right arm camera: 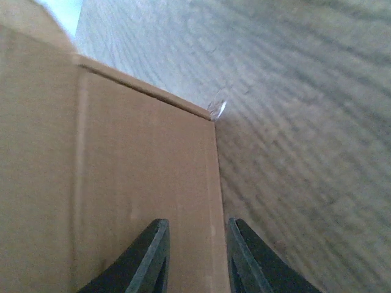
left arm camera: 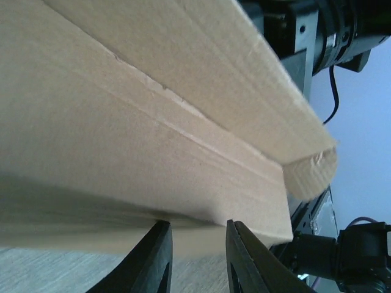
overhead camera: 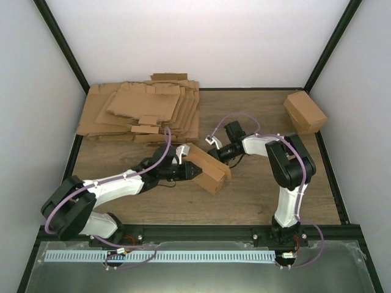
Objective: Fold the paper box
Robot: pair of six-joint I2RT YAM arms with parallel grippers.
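The paper box (overhead camera: 211, 173) is a brown carton lying at an angle mid-table between both arms. My left gripper (overhead camera: 188, 171) is at its left end. In the left wrist view the box (left arm camera: 153, 122) fills the frame, and the left gripper (left arm camera: 197, 224) has its jaws a narrow gap apart, tips against the box's lower edge with nothing clamped between them. My right gripper (overhead camera: 215, 148) is at the box's far upper corner. In the right wrist view its jaws (right arm camera: 194, 221) stand slightly apart over a flat panel of the box (right arm camera: 122, 183), whose right edge runs between them.
A thick pile of flat brown sheets (overhead camera: 143, 113) lies at the back left. Another brown cardboard cuboid (overhead camera: 305, 112) sits at the back right corner. The right arm's wrist (left arm camera: 330, 30) is close behind the box. Black frame rails border the wooden table (overhead camera: 256, 201).
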